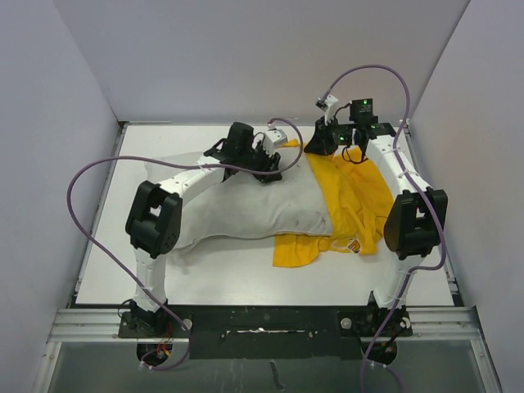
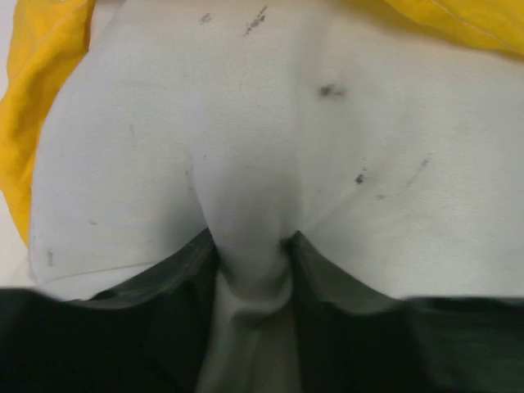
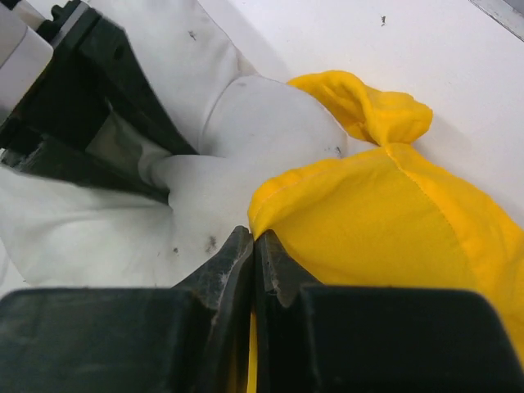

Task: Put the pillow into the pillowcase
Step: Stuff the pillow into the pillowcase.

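Two soft things lie on the bench (image 1: 229, 274). Nearest is the pillow (image 1: 246, 209), long and white, lying across the middle. Its right end meets the yellow pillowcase (image 1: 360, 192). I cannot tell if any of the pillow is inside. At the pillow's far edge, the left tool (image 2: 248, 246) pinches a fat fold of white cloth, and its fingers look dark and blurry. Farther right, the right tool (image 3: 254, 237) is pressed together on the yellow edge, with only a thin yellow strip showing between its fingers.
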You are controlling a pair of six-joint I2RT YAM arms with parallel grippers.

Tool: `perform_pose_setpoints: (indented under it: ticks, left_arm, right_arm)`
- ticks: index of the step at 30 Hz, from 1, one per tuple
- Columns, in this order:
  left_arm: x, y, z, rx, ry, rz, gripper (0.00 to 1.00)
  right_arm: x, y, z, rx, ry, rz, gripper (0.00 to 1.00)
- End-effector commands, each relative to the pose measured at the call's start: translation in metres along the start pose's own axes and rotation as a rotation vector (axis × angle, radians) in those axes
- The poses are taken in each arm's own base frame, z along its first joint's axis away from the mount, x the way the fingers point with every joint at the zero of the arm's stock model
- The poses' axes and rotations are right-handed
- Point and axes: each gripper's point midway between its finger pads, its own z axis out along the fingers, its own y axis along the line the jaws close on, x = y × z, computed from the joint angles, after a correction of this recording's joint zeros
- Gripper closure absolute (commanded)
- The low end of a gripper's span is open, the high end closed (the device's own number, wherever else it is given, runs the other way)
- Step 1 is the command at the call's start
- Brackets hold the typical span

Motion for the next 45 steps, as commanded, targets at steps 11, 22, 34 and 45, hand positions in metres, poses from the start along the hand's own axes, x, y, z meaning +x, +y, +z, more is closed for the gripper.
perform_pose_setpoints:
  ticks: [11,22,34,45]
  left_arm:
    - [-0.104,-0.117,-0.052,0.318,-0.492,0.419,1.00]
    - [-0.138,-0.155,-0.084,0.342,-0.690,0.548,1.00]
    - [-0.084,-0.036,-0.020,0.044,-0.563,0.090,0.80]
    - [-0.072,-0.032,-0.119,-0.141,-0.503,-0.110,0.20]
  right_arm:
    - [-0.086,0.077,-0.030,-0.160,-0.203,-0.077,1.00]
    - [-0.100,0.136,-0.063,-0.226,-0.290,-0.103,1.00]
    - [-0.004,0.056,-0.020,-0.049,-0.066,0.035,0.83]
    - [-0.035,0.098,-0.124,-0.034,-0.241,-0.359,0.00]
